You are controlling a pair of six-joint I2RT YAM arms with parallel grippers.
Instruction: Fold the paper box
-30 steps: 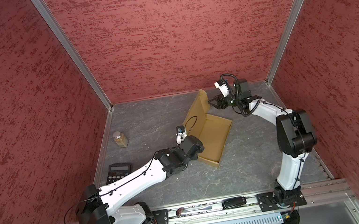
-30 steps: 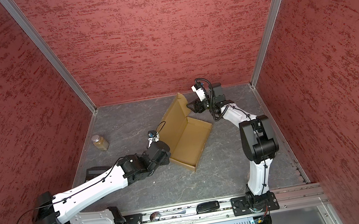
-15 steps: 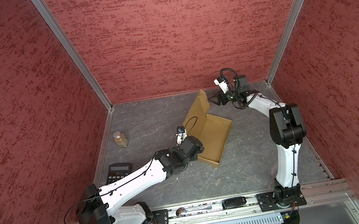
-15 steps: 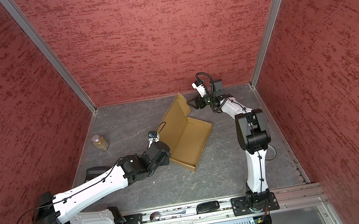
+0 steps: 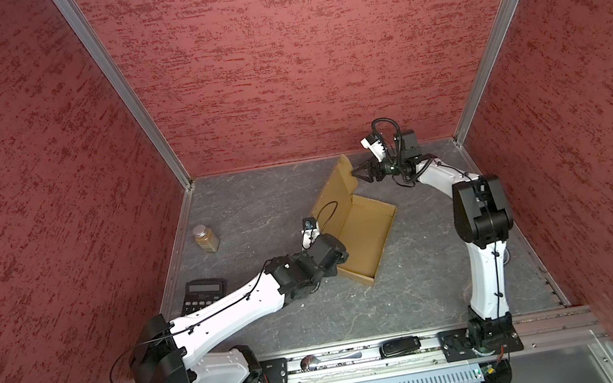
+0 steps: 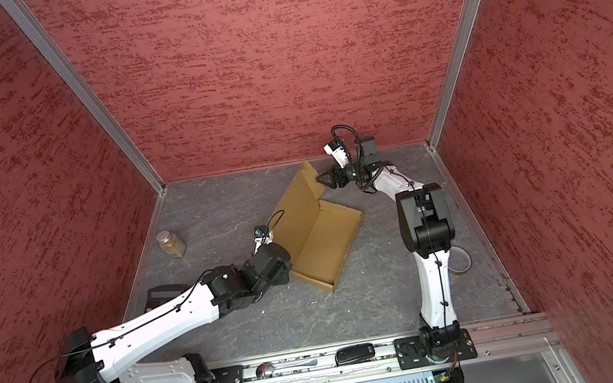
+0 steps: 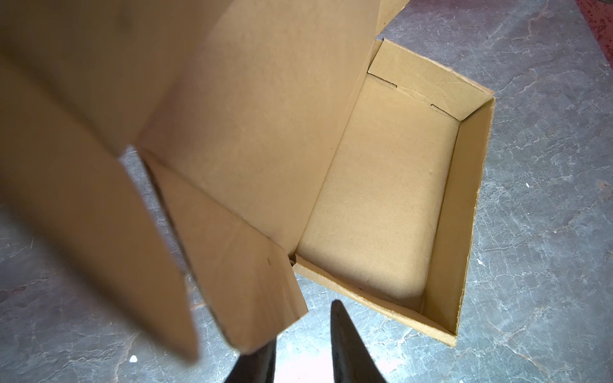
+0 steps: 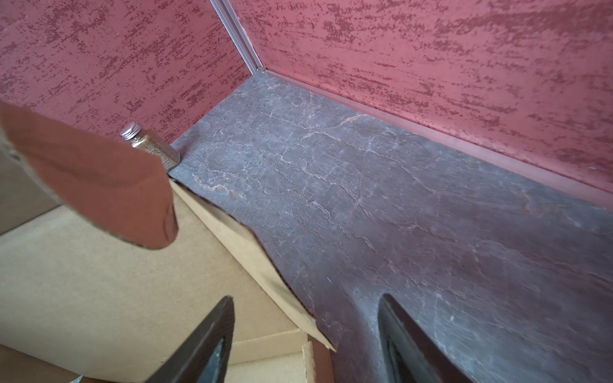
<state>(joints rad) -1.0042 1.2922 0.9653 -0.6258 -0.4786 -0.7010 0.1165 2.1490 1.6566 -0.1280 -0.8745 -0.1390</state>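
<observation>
- The right arm (image 5: pixel 479 214) has pulled its elbow in toward the middle since a second ago. The right gripper (image 5: pixel 360 174) has stayed by the top corner of the lid (image 5: pixel 333 196), and its fingers have spread a bit more. The paper box (image 5: pixel 362 233) and the left arm (image 5: pixel 232 310) have not moved.
- The right gripper's fingers (image 8: pixel 205 341) are spread wide and hold nothing. The lid's edge runs under them (I cannot tell if it touches).
- The left gripper (image 7: pixel 305 335) has its fingers a little apart, with bare floor (image 7: pixel 530 199) showing between them and nothing pinched. The corner of a side flap (image 7: pixel 238 265) covers one fingertip.
- The paper box sits on the grey floor between the two grippers. Its open bottom part lies just ahead of the left gripper's fingertips, and the lid stands up, tilted, reaching to the right gripper.
- A jar (image 8: pixel 149 146) stands past the lid from the right gripper, well apart.
</observation>
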